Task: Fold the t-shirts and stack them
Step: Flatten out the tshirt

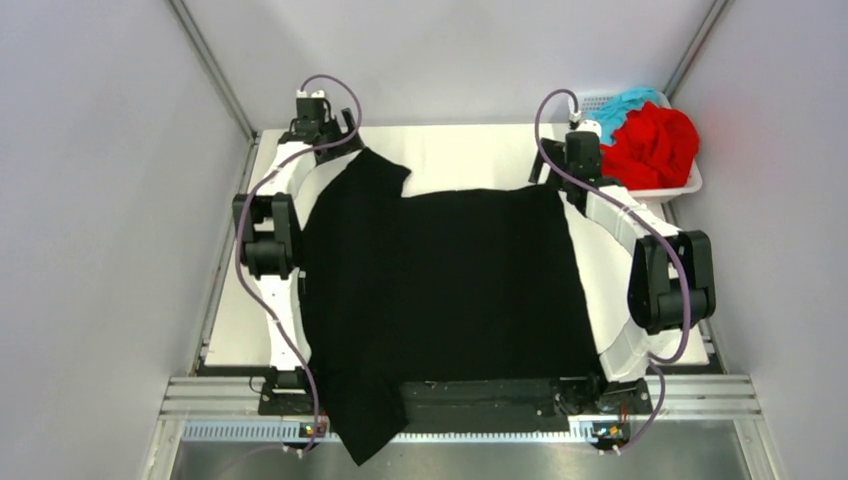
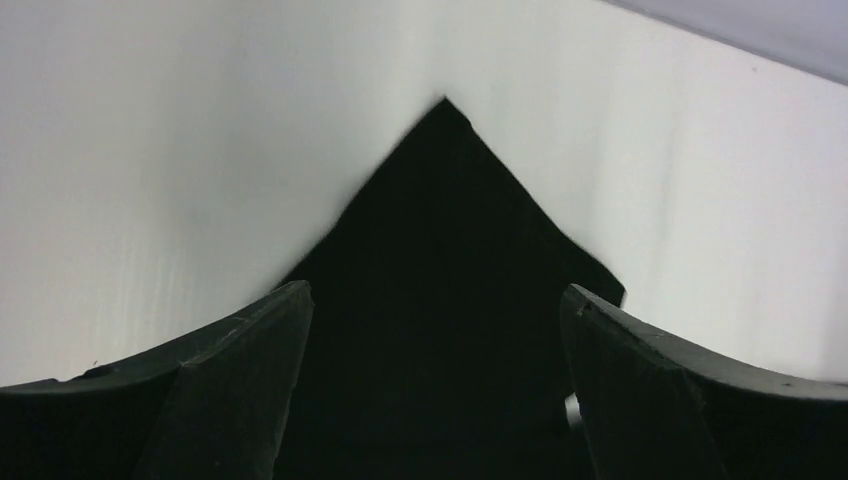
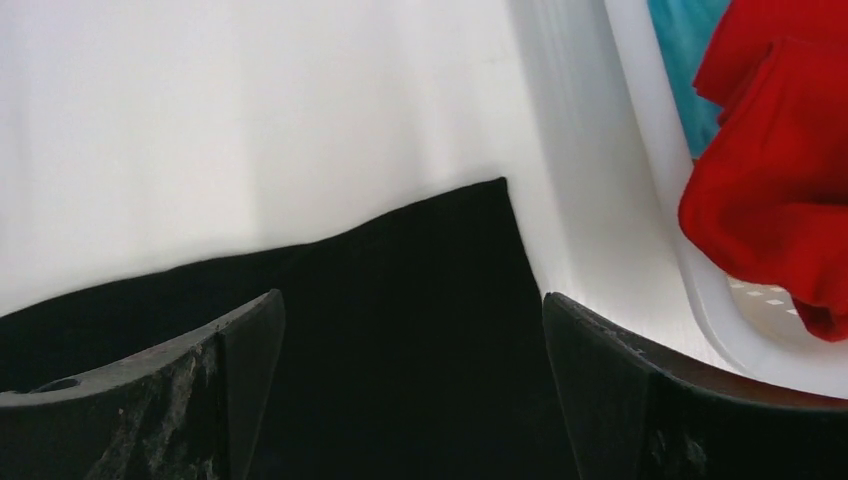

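Our left gripper (image 2: 432, 295) and right gripper (image 3: 412, 300) gape open over far corners of the black shirt (image 1: 440, 290); the red shirt (image 1: 655, 145) and teal shirt (image 1: 625, 105) sit in the basket (image 1: 690, 186).

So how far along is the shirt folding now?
Done: the black shirt is spread out on the table. In hand: nothing; the left hand and right hand hang open over its far corners. Left: all folding, plus the red shirt and teal shirt in the basket.
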`<state>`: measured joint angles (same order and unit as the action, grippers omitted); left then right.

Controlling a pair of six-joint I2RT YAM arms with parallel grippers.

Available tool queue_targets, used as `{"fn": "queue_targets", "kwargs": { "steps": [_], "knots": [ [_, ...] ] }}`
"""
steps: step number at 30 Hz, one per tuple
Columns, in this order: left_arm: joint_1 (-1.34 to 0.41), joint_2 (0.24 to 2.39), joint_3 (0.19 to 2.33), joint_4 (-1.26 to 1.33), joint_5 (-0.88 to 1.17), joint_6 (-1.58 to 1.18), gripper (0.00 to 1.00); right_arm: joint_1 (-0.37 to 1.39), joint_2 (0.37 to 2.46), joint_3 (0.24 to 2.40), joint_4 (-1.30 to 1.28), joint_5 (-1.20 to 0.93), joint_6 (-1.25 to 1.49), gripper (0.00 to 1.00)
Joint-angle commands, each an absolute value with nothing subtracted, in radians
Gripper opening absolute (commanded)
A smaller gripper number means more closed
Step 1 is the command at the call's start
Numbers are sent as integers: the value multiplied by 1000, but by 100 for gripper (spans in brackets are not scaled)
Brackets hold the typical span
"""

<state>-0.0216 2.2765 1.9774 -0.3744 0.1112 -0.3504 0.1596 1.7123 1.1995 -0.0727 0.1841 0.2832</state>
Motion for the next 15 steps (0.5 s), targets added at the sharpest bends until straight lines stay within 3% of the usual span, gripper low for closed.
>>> {"fn": "queue_targets", "kwargs": {
  "steps": [1,9,15],
  "knots": [
    [-25,1982,1770,-380,145,-411,98,184,1593,1165,-108,49,337,99],
    [-107,1698,1242,-385,116,-489,98,240,1537,963,-199,-26,388,99],
    [-107,1787,1272,-482,-15,-524,99,240,1608,931,-178,20,418,99]
  ]
}}
